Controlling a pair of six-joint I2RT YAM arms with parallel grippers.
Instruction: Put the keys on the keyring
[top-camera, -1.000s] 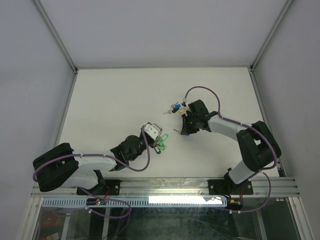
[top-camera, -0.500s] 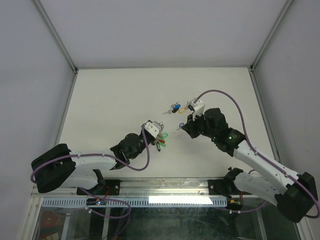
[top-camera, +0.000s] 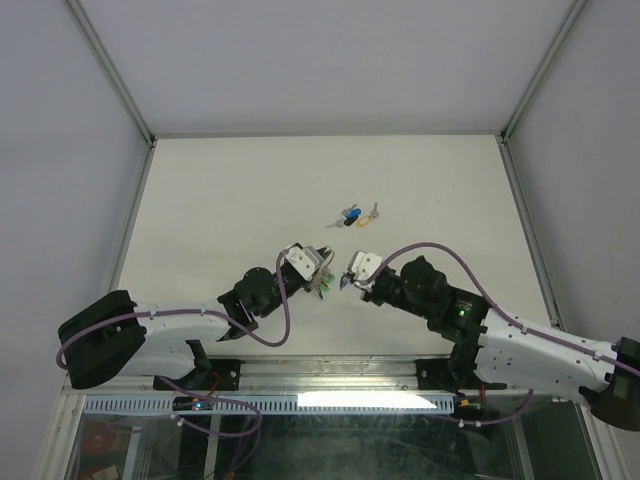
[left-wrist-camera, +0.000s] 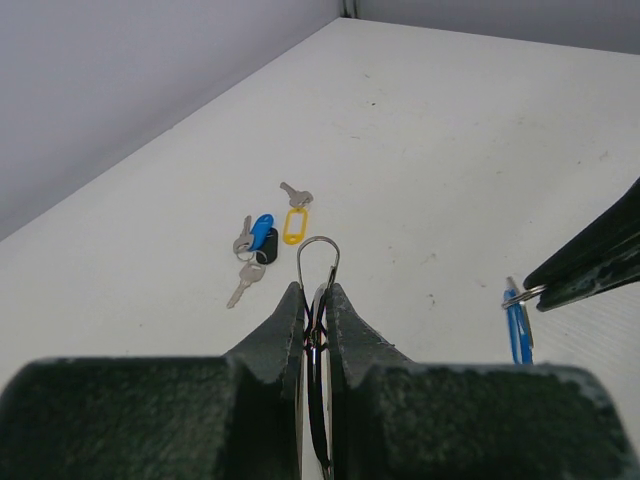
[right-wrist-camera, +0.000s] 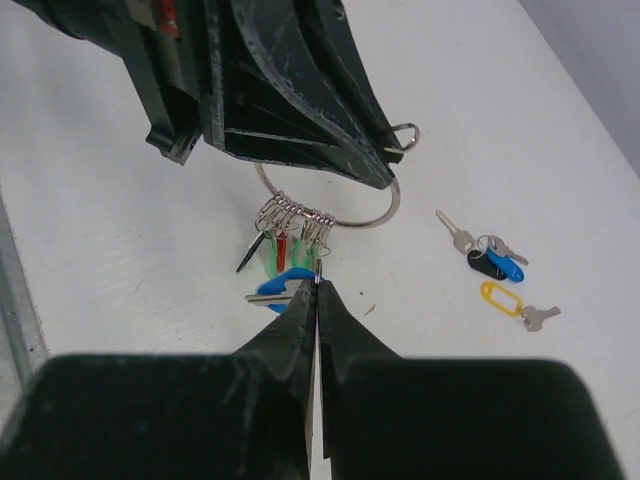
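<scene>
Plainly the right claw (right-wrist-camera: 316, 285), clenched on a blue-headed key (right-wrist-camera: 280, 290), points straight at the keyring (right-wrist-camera: 352, 224) just ahead, which the left claw (left-wrist-camera: 313, 292) pinches edgewise, while the other keys (right-wrist-camera: 495, 265) lie farther off on the table (right-wrist-camera: 560, 150).

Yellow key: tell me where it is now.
In the top view the yellow key lies loose on the table, near the centre, just right of the loose blue key.
</scene>
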